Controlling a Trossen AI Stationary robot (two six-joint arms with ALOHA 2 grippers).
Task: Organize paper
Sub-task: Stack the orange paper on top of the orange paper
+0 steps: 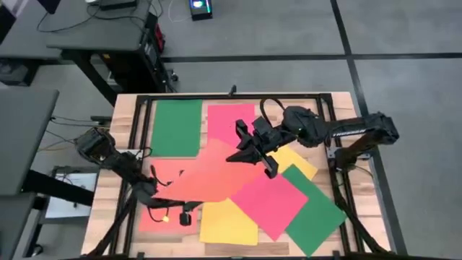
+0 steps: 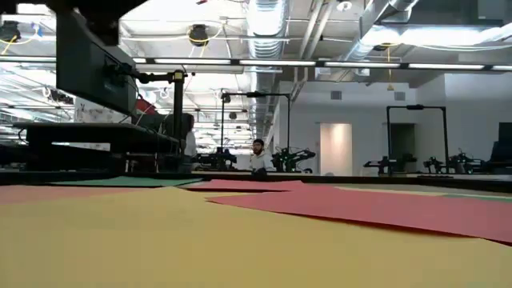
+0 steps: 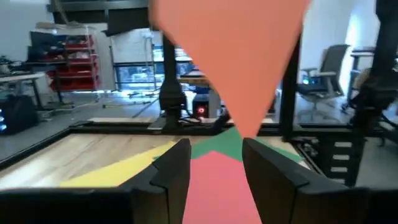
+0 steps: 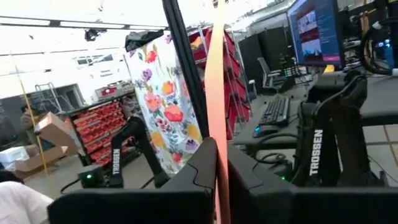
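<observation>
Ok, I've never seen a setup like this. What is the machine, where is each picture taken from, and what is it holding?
It is a robot with two dark arms at a wooden table, each ending in a two-finger hand. One picture looks straight down, one looks level across the tabletop, and two come from cameras on the wrists. Green sheets, pink-red sheets and yellow sheets lie overlapping on the table. The right hand is shut on the edge of an orange sheet, with that side raised off the table. The left hand is open above a pink-red sheet, with a corner of the orange sheet just ahead of it.
</observation>
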